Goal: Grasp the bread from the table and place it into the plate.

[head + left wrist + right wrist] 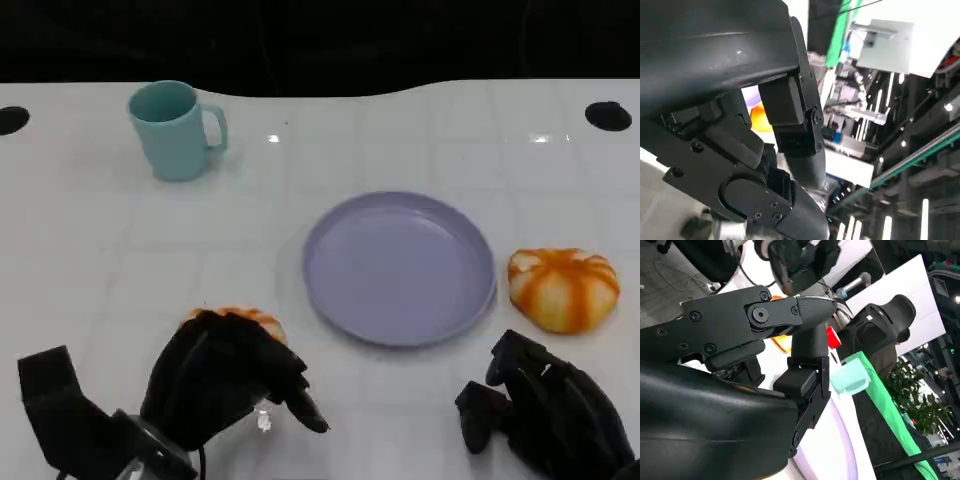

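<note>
Left hand (222, 380) covers most of bread (240, 318); grip unclear.

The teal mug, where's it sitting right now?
In the head view the teal mug stands upright at the table's far left, well beyond the purple plate.

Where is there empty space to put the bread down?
The purple plate holds nothing. Bare table lies between the teal mug and the left hand. It is tighter where the other bread sits between the plate and the right hand.
</note>
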